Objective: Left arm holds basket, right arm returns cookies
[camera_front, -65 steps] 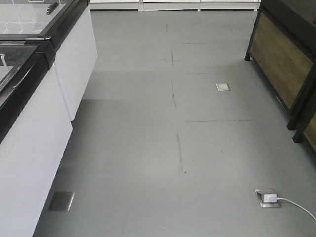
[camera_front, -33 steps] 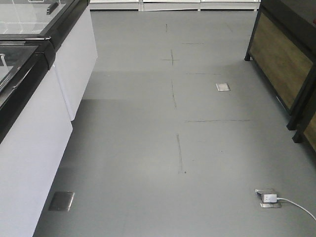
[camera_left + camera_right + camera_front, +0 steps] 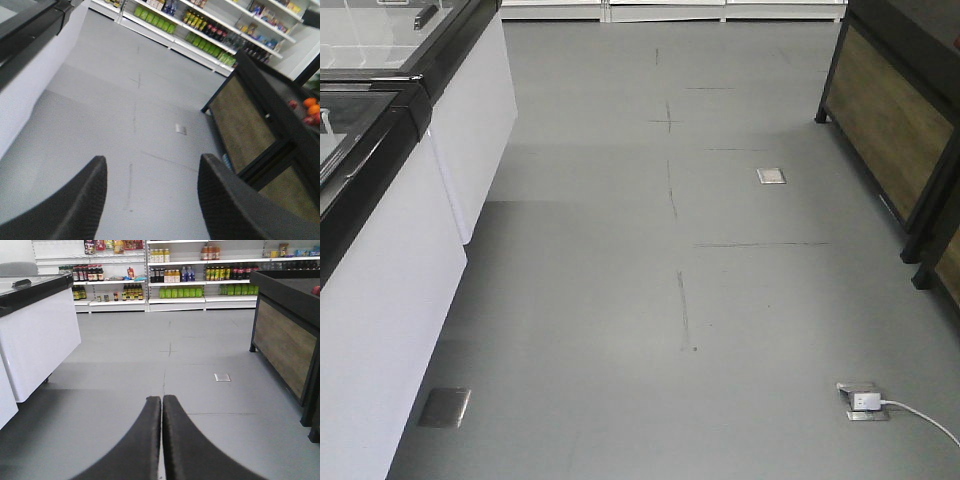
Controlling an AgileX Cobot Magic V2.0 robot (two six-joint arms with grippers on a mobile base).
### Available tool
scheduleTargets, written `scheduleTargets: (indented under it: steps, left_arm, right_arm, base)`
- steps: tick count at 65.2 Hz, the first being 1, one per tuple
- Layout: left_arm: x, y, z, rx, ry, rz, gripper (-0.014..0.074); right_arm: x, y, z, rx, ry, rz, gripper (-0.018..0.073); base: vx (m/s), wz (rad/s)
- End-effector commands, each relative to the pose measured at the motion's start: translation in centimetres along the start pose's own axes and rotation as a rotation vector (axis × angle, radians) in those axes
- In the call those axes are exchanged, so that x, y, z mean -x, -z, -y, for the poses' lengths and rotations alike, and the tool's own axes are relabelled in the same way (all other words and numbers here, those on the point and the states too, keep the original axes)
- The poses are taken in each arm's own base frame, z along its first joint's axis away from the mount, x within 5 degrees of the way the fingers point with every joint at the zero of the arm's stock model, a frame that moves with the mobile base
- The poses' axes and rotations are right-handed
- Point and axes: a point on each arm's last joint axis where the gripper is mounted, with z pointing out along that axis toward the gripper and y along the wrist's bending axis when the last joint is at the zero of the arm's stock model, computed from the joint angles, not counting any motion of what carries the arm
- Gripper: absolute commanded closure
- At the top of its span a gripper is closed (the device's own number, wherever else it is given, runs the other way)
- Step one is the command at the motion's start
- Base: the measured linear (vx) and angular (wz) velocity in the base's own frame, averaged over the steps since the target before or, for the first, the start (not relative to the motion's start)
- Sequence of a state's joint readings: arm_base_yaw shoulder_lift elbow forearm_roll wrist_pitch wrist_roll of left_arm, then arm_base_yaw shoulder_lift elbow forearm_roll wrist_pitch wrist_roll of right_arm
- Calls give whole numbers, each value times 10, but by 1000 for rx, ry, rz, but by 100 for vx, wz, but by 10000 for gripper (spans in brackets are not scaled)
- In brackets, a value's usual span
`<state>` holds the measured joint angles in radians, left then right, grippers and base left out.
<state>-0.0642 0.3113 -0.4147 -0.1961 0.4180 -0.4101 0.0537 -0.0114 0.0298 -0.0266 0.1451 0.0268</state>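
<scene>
The basket and the cookies are out of view in all three views. In the left wrist view my left gripper (image 3: 152,159) hangs above bare grey floor, its two black fingers (image 3: 85,200) wide apart with nothing between them. In the right wrist view my right gripper (image 3: 161,399) points down the aisle just above the floor. Its two curved black fingers (image 3: 145,440) are pressed together and hold nothing. Neither arm shows in the front-facing view.
White freezer cabinets (image 3: 390,270) with black rims and glass lids line the left. A black stand with wood panels (image 3: 885,115) lines the right, with fruit (image 3: 310,107) on top. Shelves of bottles (image 3: 180,275) close the aisle's far end. A floor socket with a white plug and cable (image 3: 865,400) lies at near right.
</scene>
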Motion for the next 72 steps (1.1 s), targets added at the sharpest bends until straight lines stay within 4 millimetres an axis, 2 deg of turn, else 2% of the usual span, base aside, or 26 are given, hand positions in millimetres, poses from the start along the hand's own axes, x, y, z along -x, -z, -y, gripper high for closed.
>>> scheduleTargets:
  steps: [1, 16, 27, 34, 42, 57, 72]
  left_arm:
    - [26, 4, 21, -60, 133, 30, 199]
    - [56, -5, 47, -99, 243, -20, 199]
    - [68, -21, 52, -79, 320, -36, 199]
    - [77, -34, 54, -96, 444, 13, 199]
    - [88, -43, 58, -118, 474, 69, 199]
    - [114, -33, 61, -89, 492, 165, 199]
    - [131, -27, 52, 79, 440, 182, 199]
  right_arm:
    - [8, 1, 0, 1, 13, 88, 567]
    - [8, 1, 0, 1, 13, 88, 567]
    - [8, 1, 0, 1, 13, 88, 567]
    - [8, 1, 0, 1, 13, 88, 567]
    - [8, 1, 0, 1, 13, 88, 567]
    - [8, 1, 0, 1, 13, 88, 567]
    - [8, 1, 0, 4, 13, 89, 567]
  base:
    - [0, 0]
    - [0, 0]
    - [0, 0]
    - [0, 0]
    - [0, 0]
    - [0, 0]
    - [0, 0]
